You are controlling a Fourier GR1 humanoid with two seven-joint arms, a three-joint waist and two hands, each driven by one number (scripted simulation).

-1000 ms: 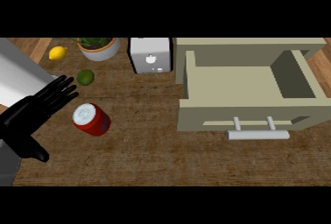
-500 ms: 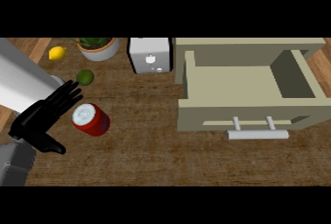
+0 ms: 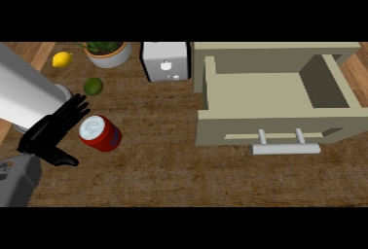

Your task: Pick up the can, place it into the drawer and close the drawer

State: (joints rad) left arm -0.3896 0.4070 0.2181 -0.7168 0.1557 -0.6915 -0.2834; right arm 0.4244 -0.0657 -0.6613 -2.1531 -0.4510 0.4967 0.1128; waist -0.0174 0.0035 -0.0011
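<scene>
Head view: at the lower left I've got the left hand (image 3: 50, 131), fingers stretched out straight, thumb held apart, nothing in its grasp. Just to its right the red can (image 3: 99, 133) sits on the wooden surface (image 3: 165, 170), close beside those fingers. Over at centre right the drawer (image 3: 230, 129) stands pulled open, handle (image 3: 285, 149) toward the lower edge, well apart from the can. Further up: a lime (image 3: 93, 86), a toaster (image 3: 166, 61), a potted plant (image 3: 106, 52), and a lemon (image 3: 63, 59) at upper left.
</scene>
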